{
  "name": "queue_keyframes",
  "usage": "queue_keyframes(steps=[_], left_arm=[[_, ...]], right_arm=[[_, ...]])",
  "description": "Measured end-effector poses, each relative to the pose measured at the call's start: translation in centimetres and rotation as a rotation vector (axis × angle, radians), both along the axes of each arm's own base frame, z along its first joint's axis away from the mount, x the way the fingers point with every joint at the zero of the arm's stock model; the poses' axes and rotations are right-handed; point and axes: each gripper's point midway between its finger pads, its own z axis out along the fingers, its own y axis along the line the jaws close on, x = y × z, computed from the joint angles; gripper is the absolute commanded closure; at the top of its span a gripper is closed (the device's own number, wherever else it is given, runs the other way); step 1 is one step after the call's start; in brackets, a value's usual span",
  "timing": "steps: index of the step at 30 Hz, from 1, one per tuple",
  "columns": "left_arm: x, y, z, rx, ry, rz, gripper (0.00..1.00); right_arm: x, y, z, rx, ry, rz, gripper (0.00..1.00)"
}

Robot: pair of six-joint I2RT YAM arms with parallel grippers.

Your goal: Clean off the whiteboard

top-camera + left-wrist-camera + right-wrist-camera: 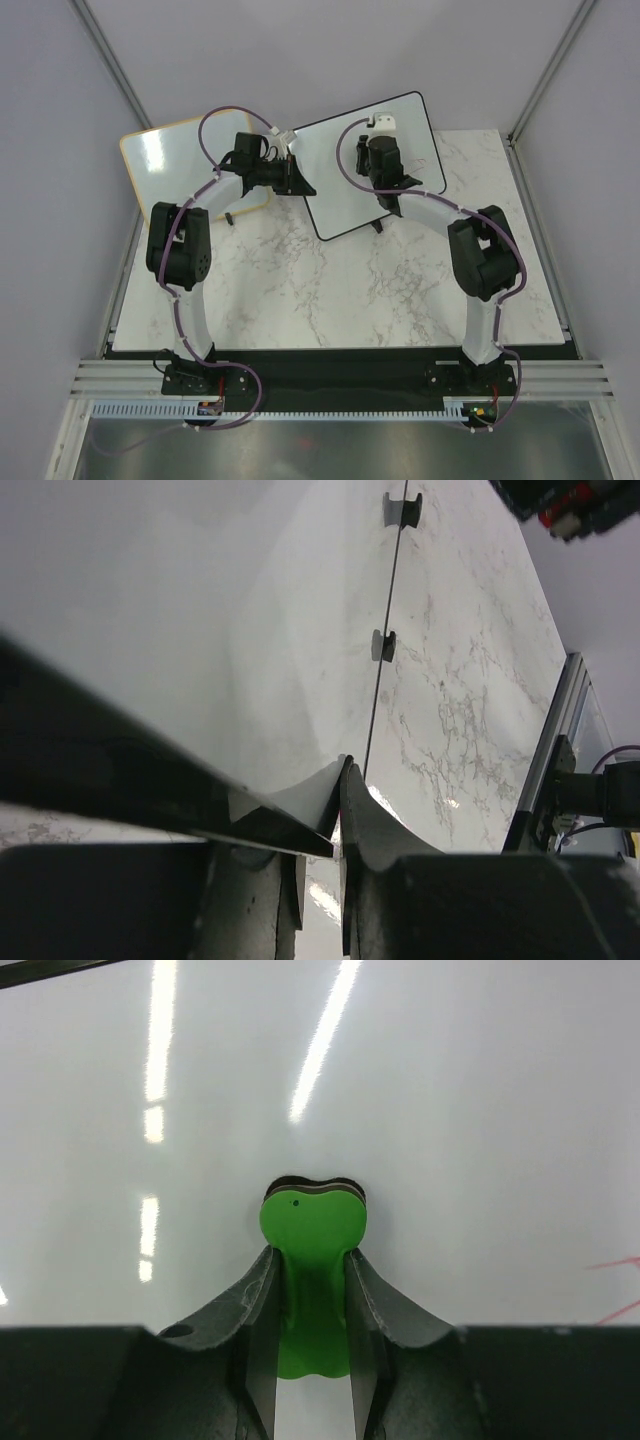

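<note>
Fingers (372, 835) of the left gripper (342, 780) are pinched tight on the thin black edge of the whiteboard (200, 630) – the frame runs straight into the gap between them. Two small black feet (383, 645) sit along the adjoining lower edge, with the marble table (470, 680) beyond.

Right gripper (310, 1260): fingers (385, 1310) clamped on a green eraser (312, 1225), its rounded head pressed flat to the board face and a dark pad layer showing at the rim. Faint red strokes (620, 1262) lie at the right edge of that view, well apart from the eraser.

From above, the whiteboard (345, 195) sits at the far side of the table (300, 290), right of centre and turned askew – left gripper (292, 172) on its left edge, right gripper (385, 125) near its far edge. A wood-framed board (180, 160) stands far left, just beside the left arm.
</note>
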Motion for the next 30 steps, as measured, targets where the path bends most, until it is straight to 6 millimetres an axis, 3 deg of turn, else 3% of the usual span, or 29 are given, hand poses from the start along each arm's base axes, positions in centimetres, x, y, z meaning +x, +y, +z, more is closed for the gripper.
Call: queue_keyframes(steps=[1, 3, 7, 9, 13, 16, 18, 25, 30], left_arm=[[0.0, 0.0, -0.1, 0.003, 0.001, 0.003, 0.98], [0.1, 0.1, -0.3, 0.007, 0.004, 0.007, 0.98], [0.3, 0.1, -0.6, 0.006, 0.003, 0.007, 0.98], [0.3, 0.1, -0.7, 0.006, 0.005, 0.007, 0.98], [0.3, 0.0, -0.6, 0.004, 0.002, 0.004, 0.98], [0.3, -0.3, -0.4, 0.002, -0.01, -0.004, 0.98], [0.3, -0.4, -0.2, -0.002, -0.016, -0.011, 0.98], [0.4, -0.6, 0.0, -0.001, -0.029, -0.019, 0.98], [0.4, -0.5, -0.1, 0.0, -0.031, -0.019, 0.98]], right_arm=[[-0.6, 1.5, 0.1, 0.013, -0.009, 0.024, 1.0], [-1.0, 2.5, 0.1, 0.032, -0.02, 0.023, 1.0], [-0.3, 0.4, -0.6, 0.104, -0.007, -0.056, 1.0], [0.4, -2.4, -1.4, 0.154, 0.008, -0.131, 1.0], [1.3, -11.6, -4.4, 0.241, 0.054, -0.339, 1.0], [0.3, -18.8, -8.3, 0.264, 0.129, -0.505, 1.0], [-0.4, -21.2, -10.0, 0.262, 0.165, -0.576, 1.0], [-0.7, -20.6, -9.8, 0.227, 0.167, -0.569, 1.0], [0.2, -17.4, -7.4, 0.209, 0.139, -0.477, 1.0]])
